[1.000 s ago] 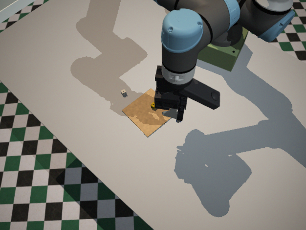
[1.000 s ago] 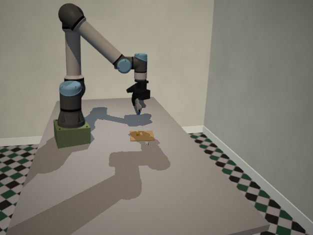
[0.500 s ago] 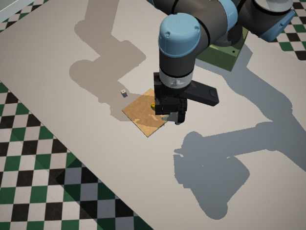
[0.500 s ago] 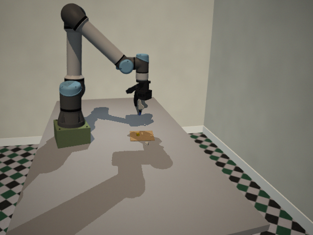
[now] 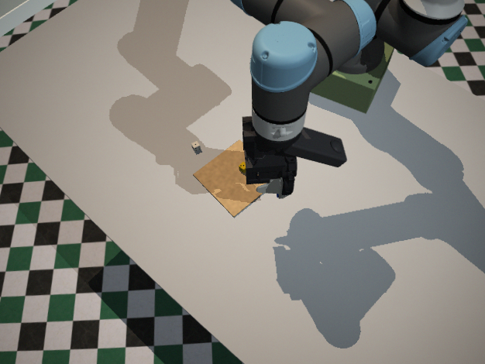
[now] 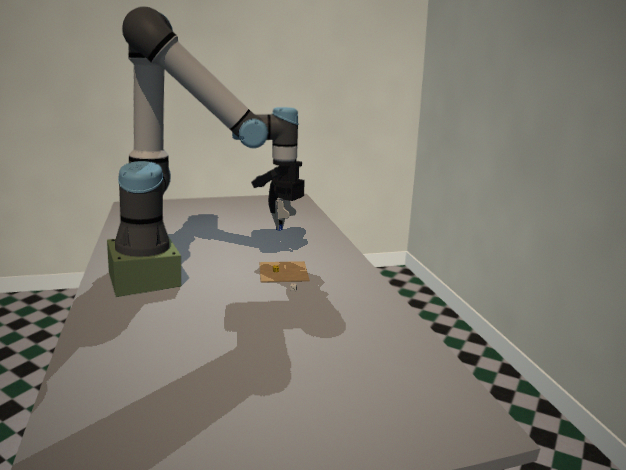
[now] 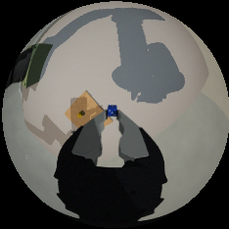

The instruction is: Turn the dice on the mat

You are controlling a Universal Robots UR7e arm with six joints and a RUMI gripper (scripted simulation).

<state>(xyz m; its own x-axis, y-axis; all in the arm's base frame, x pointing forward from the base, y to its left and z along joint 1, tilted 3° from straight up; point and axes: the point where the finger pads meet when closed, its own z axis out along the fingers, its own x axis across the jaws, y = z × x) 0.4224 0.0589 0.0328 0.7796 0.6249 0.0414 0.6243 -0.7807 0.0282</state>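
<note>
My gripper (image 5: 273,191) (image 6: 279,226) (image 7: 112,110) is shut on the blue die (image 7: 112,111) (image 6: 279,228) and holds it high above the table, over the near edge of the brown mat (image 5: 219,183) (image 6: 295,273) (image 7: 88,104). In the top view only a sliver of the blue die (image 5: 278,194) shows under the fingers. The yellow die (image 5: 242,166) (image 6: 275,268) (image 7: 81,114) sits flat on the mat. The small white die (image 5: 196,147) (image 6: 293,286) stands on the table just off the mat's corner.
The arm's green base block (image 5: 349,87) (image 6: 144,270) (image 7: 36,64) stands on the table behind the mat. The table's edges drop to a checkered floor (image 5: 50,274) (image 6: 475,354). A wall (image 6: 520,151) runs along the right side.
</note>
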